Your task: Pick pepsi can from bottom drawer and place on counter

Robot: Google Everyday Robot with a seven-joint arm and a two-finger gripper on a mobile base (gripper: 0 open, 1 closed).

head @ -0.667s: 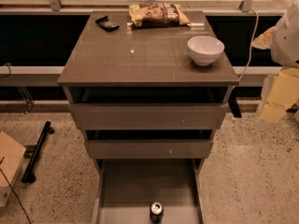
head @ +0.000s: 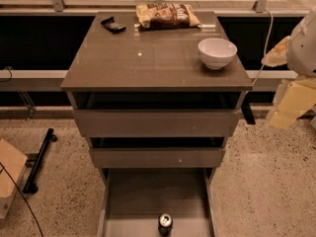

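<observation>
The pepsi can [head: 165, 223] stands upright on the floor of the bottom drawer [head: 148, 196], near its front middle. The drawer is pulled out and is cut off by the lower frame edge. The two drawers above it are pulled out less far. The counter [head: 148, 58] is the glossy grey-brown top of the cabinet. My arm and gripper [head: 291, 102] show as pale cream parts at the right edge, beside the cabinet's right side at the height of the top drawer. They are far from the can.
On the counter stand a white bowl [head: 217, 52] at the right, a snack bag [head: 167, 15] at the back and a small dark object [head: 113, 25] at the back left. A black bar [head: 39, 159] and cardboard [head: 10, 174] lie on the speckled floor at the left.
</observation>
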